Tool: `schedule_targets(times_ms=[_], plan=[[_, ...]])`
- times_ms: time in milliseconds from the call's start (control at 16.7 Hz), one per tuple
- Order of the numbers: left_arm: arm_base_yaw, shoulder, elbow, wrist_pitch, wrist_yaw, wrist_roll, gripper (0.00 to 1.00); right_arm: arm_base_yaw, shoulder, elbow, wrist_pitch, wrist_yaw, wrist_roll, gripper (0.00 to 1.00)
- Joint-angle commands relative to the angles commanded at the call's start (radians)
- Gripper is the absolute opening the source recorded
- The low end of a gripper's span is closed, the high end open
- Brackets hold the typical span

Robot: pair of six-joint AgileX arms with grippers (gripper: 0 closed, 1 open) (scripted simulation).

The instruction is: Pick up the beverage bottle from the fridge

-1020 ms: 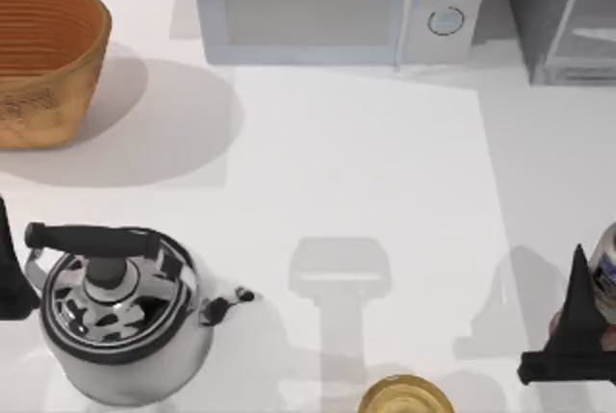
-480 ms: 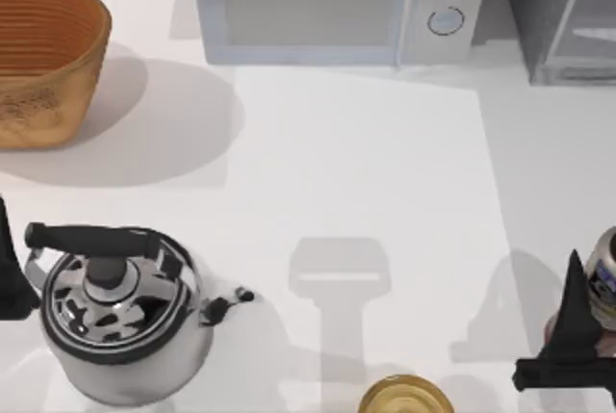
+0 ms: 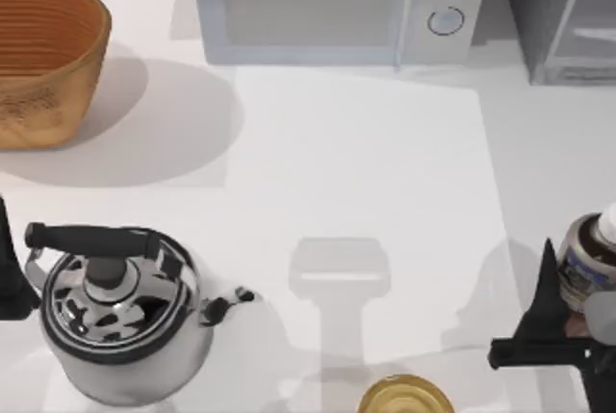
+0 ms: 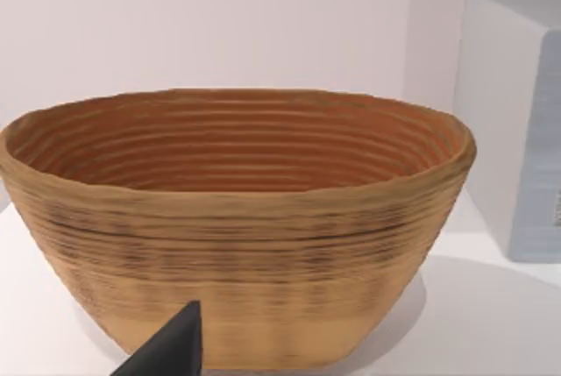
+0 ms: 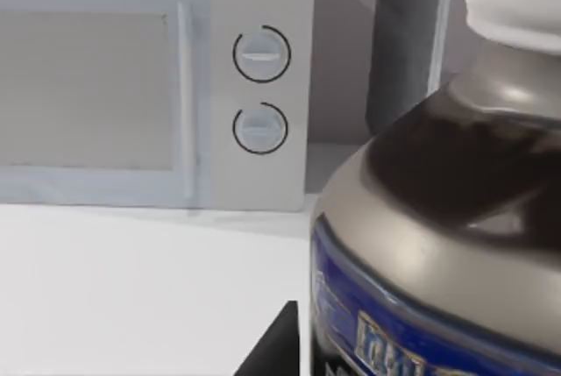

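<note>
Top view, right claw (image 3: 568, 322): near the desk's right edge toward the front; its dark fingers sit against the beverage bottle (image 3: 585, 264), one finger showing on the bottle's left side. It looks closed on the bottle, though the far finger is hidden.
Top view, beverage bottle: at the right edge of the desk (image 3: 366, 163), well apart from the fridge (image 3: 563, 13), white cap toward the right, grey shoulder and blue label showing.
Top view, fridge: back right corner, dark grey with a pale-framed translucent door.
Top view, left claw (image 3: 10, 269): parked at the far left edge, just beside the kettle (image 3: 120, 312); how far it is open I cannot tell.
Top view, other things: microwave (image 3: 332, 4) at the back middle, woven basket (image 3: 43, 57) at the back left, a golden-yellow glassy round object (image 3: 406, 398) at the front edge.

Left wrist view, basket (image 4: 237, 218): stands upright on the desk, with a dark fingertip (image 4: 171, 350) of the left claw in front of it and the microwave's side (image 4: 517, 122) beyond.

Right wrist view, beverage bottle (image 5: 438, 244): very close to the camera, white cap on top, dark band under the grey shoulder, blue label below.
Right wrist view, right claw finger (image 5: 272, 345): a dark tip just beside the bottle's label.
Right wrist view, background: microwave (image 5: 158, 87) with two round knobs, and the fridge (image 5: 412, 43) behind the bottle.
</note>
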Motion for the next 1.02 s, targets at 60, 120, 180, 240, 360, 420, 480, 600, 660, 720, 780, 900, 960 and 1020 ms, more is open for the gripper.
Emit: schedule_targets(times_ms=[60,120,180,240,360,420,480,600,660,720,780,900,960,1020], plan=[[0.0,0.0,0.0,0.0,0.0,0.0,1.0,-0.028,0.078,-0.001,0.084,-0.028,0.0,0.0],[0.0,0.0,0.0,0.0,0.0,0.0,1.0,-0.057,0.151,-0.001,0.162,-0.056,0.001,0.0],[0.0,0.0,0.0,0.0,0.0,0.0,1.0,-0.085,0.215,-0.001,0.229,-0.084,0.001,0.0],[0.0,0.0,0.0,0.0,0.0,0.0,1.0,-0.111,0.27,-0.001,0.286,-0.11,0.001,0.0],[0.0,0.0,0.0,0.0,0.0,0.0,1.0,-0.155,0.35,0.0,0.369,-0.152,0.002,0.0],[0.0,0.0,0.0,0.0,0.0,0.0,1.0,-0.17,0.374,0.001,0.394,-0.167,0.002,0.0],[0.0,0.0,0.0,0.0,0.0,0.0,1.0,-0.179,0.388,0.001,0.409,-0.176,0.002,0.0],[0.0,0.0,0.0,0.0,0.0,0.0,1.0,-0.181,0.392,0.001,0.413,-0.179,0.002,0.0],[0.0,0.0,0.0,0.0,0.0,0.0,1.0,-0.181,0.392,0.001,0.413,-0.179,0.002,0.0],[0.0,0.0,0.0,0.0,0.0,0.0,1.0,-0.181,0.392,0.001,0.413,-0.179,0.002,0.0],[0.0,0.0,0.0,0.0,0.0,0.0,1.0,-0.181,0.392,0.001,0.413,-0.179,0.002,0.08],[0.0,0.0,0.0,0.0,0.0,0.0,1.0,-0.181,0.392,0.001,0.413,-0.179,0.002,0.23],[0.0,0.0,0.0,0.0,0.0,0.0,1.0,-0.181,0.392,0.001,0.413,-0.179,0.002,0.3],[0.0,0.0,0.0,0.0,0.0,0.0,1.0,-0.181,0.392,0.001,0.413,-0.179,0.002,0.38]])
